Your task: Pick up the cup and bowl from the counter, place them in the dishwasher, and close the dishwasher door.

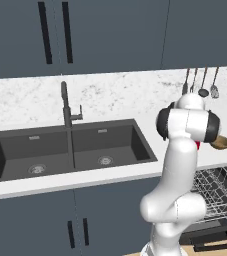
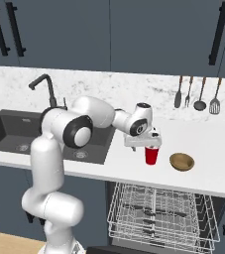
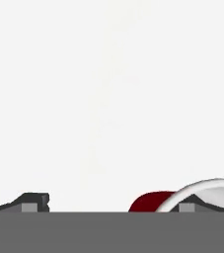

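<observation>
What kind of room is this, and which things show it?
A kitchen, in simulation: a black double sink with a faucet, cooking utensils hanging on the marble backsplash, and an open dishwasher under the white counter.

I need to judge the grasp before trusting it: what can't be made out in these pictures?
- Cup: in the right base view the gripper covers its top, so contact cannot be told; in the hand view the bottom edge cuts it off.
- Bowl: in the left base view the arm hides its left edge.
- Dishwasher: its door is cut off by the bottom edge in the right base view.
</observation>
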{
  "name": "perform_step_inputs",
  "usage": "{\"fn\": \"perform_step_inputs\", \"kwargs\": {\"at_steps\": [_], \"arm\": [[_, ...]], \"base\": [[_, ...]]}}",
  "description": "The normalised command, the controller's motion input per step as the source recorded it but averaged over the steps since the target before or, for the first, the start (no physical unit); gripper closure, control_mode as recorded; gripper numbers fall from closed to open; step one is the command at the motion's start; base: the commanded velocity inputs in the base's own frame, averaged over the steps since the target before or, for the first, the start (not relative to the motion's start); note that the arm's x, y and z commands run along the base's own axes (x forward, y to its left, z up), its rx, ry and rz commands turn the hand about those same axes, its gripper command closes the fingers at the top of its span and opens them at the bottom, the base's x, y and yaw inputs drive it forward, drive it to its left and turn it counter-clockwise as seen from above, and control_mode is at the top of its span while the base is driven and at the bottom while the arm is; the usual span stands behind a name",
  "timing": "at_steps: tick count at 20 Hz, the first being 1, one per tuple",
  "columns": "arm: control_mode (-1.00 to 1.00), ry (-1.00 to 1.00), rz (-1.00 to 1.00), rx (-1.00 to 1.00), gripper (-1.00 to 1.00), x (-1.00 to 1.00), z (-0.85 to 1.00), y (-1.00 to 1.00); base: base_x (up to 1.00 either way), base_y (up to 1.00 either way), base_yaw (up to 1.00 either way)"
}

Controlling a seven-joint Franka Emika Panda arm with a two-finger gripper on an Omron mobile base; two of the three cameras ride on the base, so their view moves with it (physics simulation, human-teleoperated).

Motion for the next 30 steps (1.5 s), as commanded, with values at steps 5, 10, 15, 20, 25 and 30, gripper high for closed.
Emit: {"fn": "perform_step_inputs", "kwargs": {"at_steps": [5,10,15,20,25,30], "arm": [[-1.0,0.01,0.0,0.0,-1.0,0.0,-0.22,-0.2],[-1.0,0.01,0.0,0.0,1.0,0.0,-0.2,-0.13],[-1.0,0.03,0.0,0.0,1.0,-0.01,-0.11,-0.06],[-1.0,0.08,0.0,0.0,1.0,-0.23,0.0,0.0],[-1.0,-0.24,-0.04,0.02,1.0,-1.0,0.03,0.15],[-1.0,-0.25,-0.06,0.01,1.0,-1.0,0.22,0.16]], "base": [[0.0,0.0,0.0],[0.0,0.0,0.0],[0.0,0.0,0.0],[0.0,0.0,0.0],[0.0,0.0,0.0],[0.0,0.0,0.0]]}}
